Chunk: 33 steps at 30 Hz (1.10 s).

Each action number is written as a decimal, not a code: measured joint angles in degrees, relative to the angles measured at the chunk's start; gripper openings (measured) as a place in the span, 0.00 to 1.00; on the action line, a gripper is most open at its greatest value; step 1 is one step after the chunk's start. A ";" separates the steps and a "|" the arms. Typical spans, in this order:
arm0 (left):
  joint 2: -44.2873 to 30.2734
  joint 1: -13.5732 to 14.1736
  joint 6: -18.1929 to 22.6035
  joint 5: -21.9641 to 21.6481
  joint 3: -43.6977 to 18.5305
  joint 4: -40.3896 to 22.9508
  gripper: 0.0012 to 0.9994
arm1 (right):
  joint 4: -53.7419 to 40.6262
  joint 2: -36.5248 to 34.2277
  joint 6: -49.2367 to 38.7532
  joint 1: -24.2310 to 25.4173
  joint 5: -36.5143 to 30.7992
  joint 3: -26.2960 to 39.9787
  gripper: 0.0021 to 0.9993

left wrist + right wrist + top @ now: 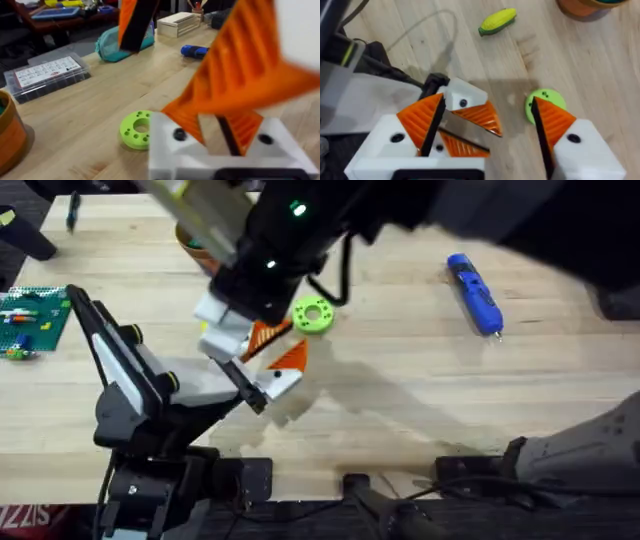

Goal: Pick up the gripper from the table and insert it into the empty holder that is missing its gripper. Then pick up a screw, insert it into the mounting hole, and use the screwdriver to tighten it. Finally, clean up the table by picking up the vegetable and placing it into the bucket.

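At centre-left of the overhead frame, right gripper hung wide open, empty, over left gripper, whose grip I cannot tell; screwdriver lay upper right, vegetable near bucket.

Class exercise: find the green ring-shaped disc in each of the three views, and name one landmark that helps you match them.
Overhead: green disc at table centre, beside the crossing arm.
Left wrist: low centre, beside a white block.
Right wrist: right of centre, partly behind an orange pad.
Shared landmark: the disc's small holes.
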State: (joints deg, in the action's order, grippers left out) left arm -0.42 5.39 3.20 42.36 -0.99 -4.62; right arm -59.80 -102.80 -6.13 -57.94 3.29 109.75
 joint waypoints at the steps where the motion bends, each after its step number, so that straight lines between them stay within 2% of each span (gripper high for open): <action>1: -0.01 0.00 0.04 0.04 0.00 0.02 0.30 | -0.92 0.71 0.26 0.59 0.06 0.00 0.99; 4: 0.01 0.00 0.03 0.03 0.00 0.00 0.07 | -3.08 2.67 0.96 2.53 0.20 0.00 0.99; 5: 0.01 0.00 0.16 0.02 0.00 0.02 0.02 | -3.92 3.33 1.31 3.24 0.20 0.00 0.99; 14: 0.01 0.00 0.22 0.01 0.00 0.00 0.01 | -12.79 5.33 4.11 8.91 0.22 0.02 0.99; 21: 0.01 0.00 0.22 0.03 0.00 0.00 0.01 | -18.68 6.43 8.28 15.26 -3.08 -1.07 0.99; 25: 0.00 0.00 0.22 0.01 0.00 0.00 0.01 | -16.10 11.42 10.47 18.99 -3.96 -8.21 0.99; 31: 0.00 0.00 0.22 0.01 0.00 0.00 0.01 | -10.59 20.72 13.37 25.46 -4.11 -23.13 0.99; 32: 0.01 0.00 0.22 0.01 0.00 0.00 0.01 | -9.04 23.83 14.76 30.07 -4.11 -29.30 0.99; 33: 0.01 0.00 0.22 0.01 0.00 0.00 0.01 | -8.81 24.54 14.99 31.58 -4.11 -30.96 0.99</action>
State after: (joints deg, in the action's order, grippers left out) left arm -0.40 5.39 3.42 42.37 -0.99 -4.62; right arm -68.61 -78.26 8.86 -26.36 -0.82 78.80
